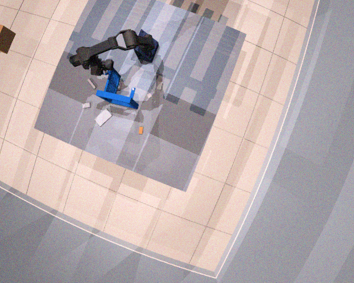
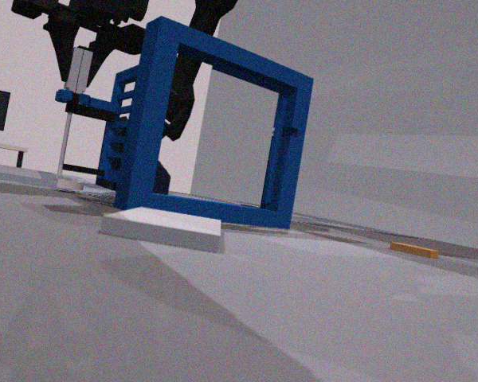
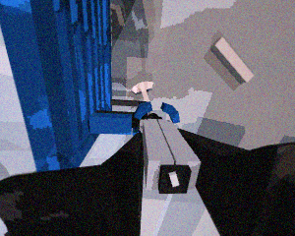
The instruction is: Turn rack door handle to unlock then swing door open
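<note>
Grey table: white slab near blue frame, orange block, pale bar, small pale block.

The blue slatted door stands swung wide from its upright blue frame; its grey handle is upright, gripped by the hand.
</note>
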Tool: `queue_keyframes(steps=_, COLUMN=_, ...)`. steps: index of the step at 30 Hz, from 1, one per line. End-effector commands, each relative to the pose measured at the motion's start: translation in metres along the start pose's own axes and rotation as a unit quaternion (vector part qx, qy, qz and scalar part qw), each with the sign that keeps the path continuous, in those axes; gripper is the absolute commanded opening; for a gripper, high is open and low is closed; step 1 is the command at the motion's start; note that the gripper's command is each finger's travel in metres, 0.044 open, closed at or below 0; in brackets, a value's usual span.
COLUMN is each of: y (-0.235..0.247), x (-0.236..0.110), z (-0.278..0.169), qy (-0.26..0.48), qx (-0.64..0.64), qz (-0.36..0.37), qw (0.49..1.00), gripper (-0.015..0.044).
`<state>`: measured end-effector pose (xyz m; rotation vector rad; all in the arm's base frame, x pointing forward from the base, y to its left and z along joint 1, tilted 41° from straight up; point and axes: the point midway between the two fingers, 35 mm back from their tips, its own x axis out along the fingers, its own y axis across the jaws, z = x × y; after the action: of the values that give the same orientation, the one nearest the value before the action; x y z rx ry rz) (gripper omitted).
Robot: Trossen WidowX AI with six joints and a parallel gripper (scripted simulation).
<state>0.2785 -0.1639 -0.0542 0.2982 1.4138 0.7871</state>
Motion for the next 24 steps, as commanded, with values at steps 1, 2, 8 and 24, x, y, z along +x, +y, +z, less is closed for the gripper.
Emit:
queue_keyframes(steps=1, y=-0.0017, x=0.0, z=0.0004, qy=0.0, qx=-0.013, qz=0.001, qw=1.0, gripper=0.0024)
queue_keyframes(steps=2, y=-0.0017, x=0.0, z=0.0004, qy=0.0, qx=-0.013, qz=0.001, qw=1.0, gripper=0.0024)
queue_keyframes(steps=8, y=-0.0017, x=0.0, z=0.0004, qy=0.0, qx=-0.013, qz=0.001, qw=1.0, gripper=0.0024)
queue_keyframes(steps=24, y=-0.002, x=-0.0019, z=0.0006, qy=0.0, qx=-0.013, qz=0.001, qw=1.0, gripper=0.0296)
